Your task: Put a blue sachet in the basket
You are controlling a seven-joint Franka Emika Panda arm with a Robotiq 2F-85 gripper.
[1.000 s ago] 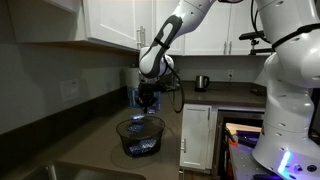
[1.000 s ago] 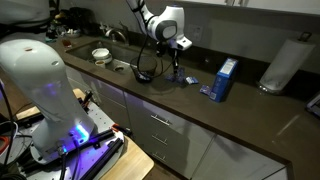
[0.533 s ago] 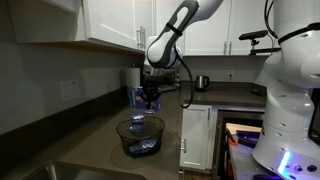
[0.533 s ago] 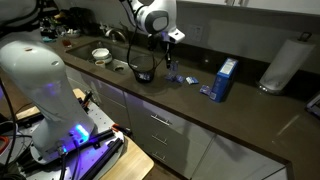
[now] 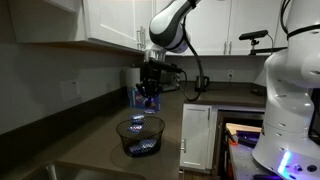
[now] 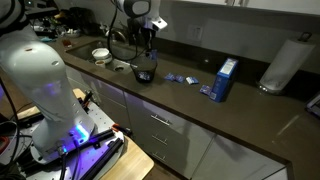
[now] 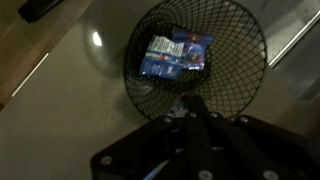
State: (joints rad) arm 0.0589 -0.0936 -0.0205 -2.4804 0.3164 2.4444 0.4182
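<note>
The basket (image 7: 240, 70) is thin black wire mesh with a matt finish, open enough to see through. The blue sachets (image 7: 175, 55) lying in it have a glossy, crinkled film that catches the light. The surface (image 7: 70, 120) underneath is smooth and faintly shiny, like polished stone. The cabinet doors (image 5: 110, 25) look painted, satin white.

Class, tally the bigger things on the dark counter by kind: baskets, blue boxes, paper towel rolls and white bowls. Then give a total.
basket: 1
blue box: 1
paper towel roll: 1
white bowl: 1
Total: 4
</note>
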